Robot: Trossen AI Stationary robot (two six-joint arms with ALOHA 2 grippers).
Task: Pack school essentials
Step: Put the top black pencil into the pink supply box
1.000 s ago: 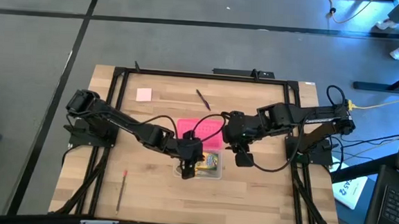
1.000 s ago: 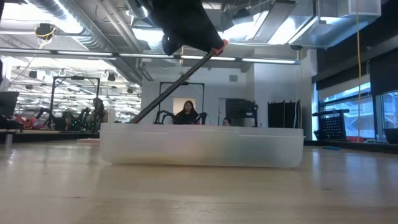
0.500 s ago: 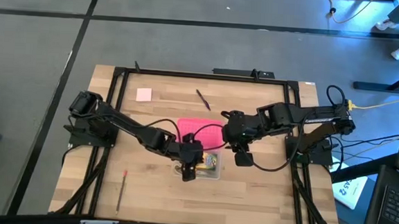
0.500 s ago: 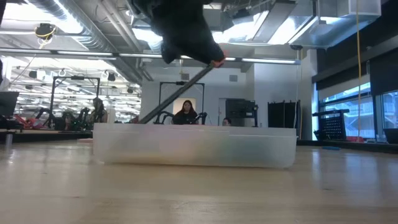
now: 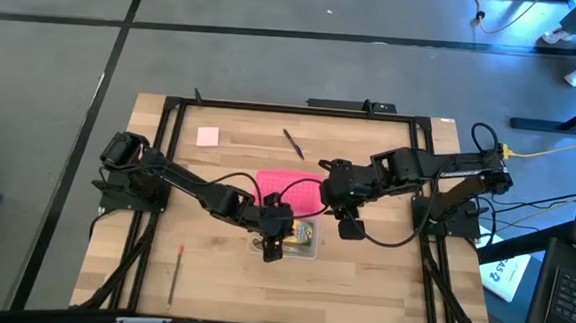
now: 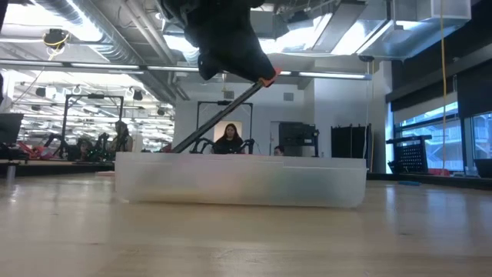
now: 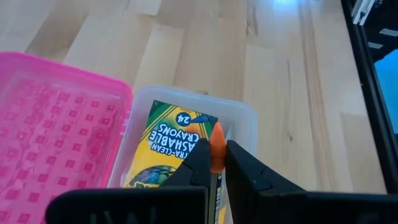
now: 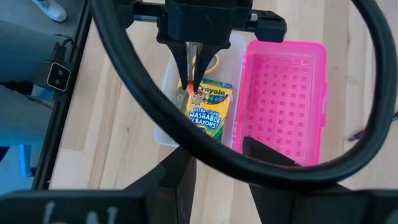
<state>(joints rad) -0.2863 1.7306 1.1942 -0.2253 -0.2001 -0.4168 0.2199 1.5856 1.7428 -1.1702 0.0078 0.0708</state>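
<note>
My left gripper hangs over the clear case, shut on a pencil with an orange eraser. The yellow-green crayon box lies in the case, and yellow scissor handles show beside it. The case's pink lid lies flat on its far side. My right gripper waits open to the right of the case. The pale pink pad and the dark pen lie near the far edge. A thin red pencil lies at the near left. My left gripper pinches the pencil between its two fingers just behind the eraser, which pokes out past the fingertips. The fingers come from above and lie across the pencil. The pencil shaft slants down from the hold, and its lower end is behind the case wall.
A black frame runs around the work area. Cables loop from the arms over the lid and case. Bare wood lies at the near right. People sit in the room beyond the table.
My left gripper has gone down a little with the pencil, so the eraser end stands lower and the pencil slants flatter into the case. The case has slid slightly sideways on the table. For the last half second things have held still.
</note>
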